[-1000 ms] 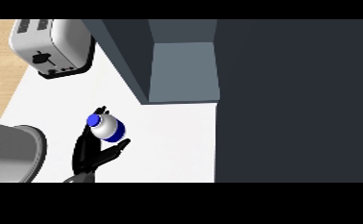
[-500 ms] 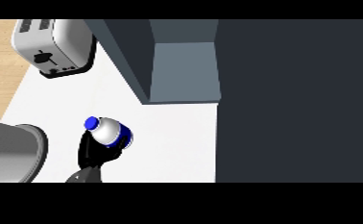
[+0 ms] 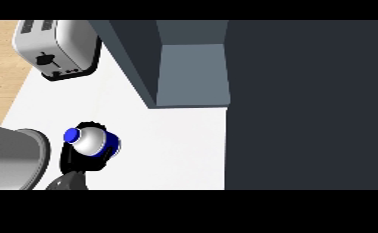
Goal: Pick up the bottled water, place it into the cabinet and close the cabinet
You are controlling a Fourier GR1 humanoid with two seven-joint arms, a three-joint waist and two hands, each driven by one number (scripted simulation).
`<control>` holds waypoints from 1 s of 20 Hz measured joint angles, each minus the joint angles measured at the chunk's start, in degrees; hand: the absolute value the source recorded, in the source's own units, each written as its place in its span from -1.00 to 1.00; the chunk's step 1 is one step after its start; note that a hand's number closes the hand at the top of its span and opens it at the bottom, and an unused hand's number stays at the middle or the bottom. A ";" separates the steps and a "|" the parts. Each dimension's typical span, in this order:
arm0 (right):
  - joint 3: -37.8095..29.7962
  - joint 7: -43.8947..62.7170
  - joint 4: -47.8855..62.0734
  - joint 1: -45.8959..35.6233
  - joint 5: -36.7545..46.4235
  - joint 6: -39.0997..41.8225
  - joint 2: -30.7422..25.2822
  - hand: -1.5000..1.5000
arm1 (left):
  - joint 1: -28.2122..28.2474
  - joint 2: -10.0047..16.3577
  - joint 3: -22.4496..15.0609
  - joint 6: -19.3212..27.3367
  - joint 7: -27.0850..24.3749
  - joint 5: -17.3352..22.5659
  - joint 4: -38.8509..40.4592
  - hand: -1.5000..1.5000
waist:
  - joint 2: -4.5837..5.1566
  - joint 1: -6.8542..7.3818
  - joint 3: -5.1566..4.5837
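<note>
Head view shows the first step in hand: the black left hand (image 3: 74,166), in the lower left of the frame, has its fingers curled around the small white water bottle with a blue cap (image 3: 91,142). I cannot tell if the bottle is lifted or stands on the white surface (image 3: 173,144). It is well apart from the dark grey cabinet (image 3: 133,57) in the upper middle, whose lighter grey inside (image 3: 192,72) is visible, so it seems open. To my judgement, carrying the bottle there, setting it inside and closing the cabinet are all left to do. The right hand does not show.

On the surface, a silver toaster (image 3: 55,47) stands in the upper left, beside a strip of light wooden floor (image 3: 7,77). A grey rounded shape (image 3: 18,159) at the lower left edge is unclear to me. A large dark panel (image 3: 303,107) fills the right side.
</note>
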 measured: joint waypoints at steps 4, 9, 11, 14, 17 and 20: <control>-0.96 -0.41 0.07 0.79 -0.64 0.43 -0.28 -1.00 | -0.23 1.12 -0.41 1.21 0.38 -0.63 -2.62 1.00 | -0.10 0.23 0.04; -0.75 -0.50 0.25 0.77 -1.12 0.34 0.35 -1.00 | 2.09 -0.33 -3.38 2.13 3.81 -1.43 -10.55 1.00 | -0.30 0.80 0.13; -0.61 -0.12 0.24 0.42 -1.37 -0.18 -0.10 -1.00 | 2.17 -1.64 -4.81 4.01 5.29 -2.19 -13.95 1.00 | -0.30 0.91 0.13; -1.77 -0.93 0.36 1.70 -1.79 0.96 -0.23 -1.00 | 2.75 -3.46 -6.79 6.79 8.92 -2.72 -19.89 1.00 | -0.40 0.84 0.15; -1.13 -1.00 0.37 1.45 -2.01 0.71 0.19 -1.00 | 2.77 -5.80 -9.10 9.82 13.44 -2.93 -25.41 1.00 | -0.37 0.90 0.14; -1.74 -0.93 0.55 1.30 -2.38 1.04 -0.52 -1.00 | 2.86 -7.87 -12.29 14.42 17.42 -3.64 -30.87 1.00 | -0.35 0.89 0.14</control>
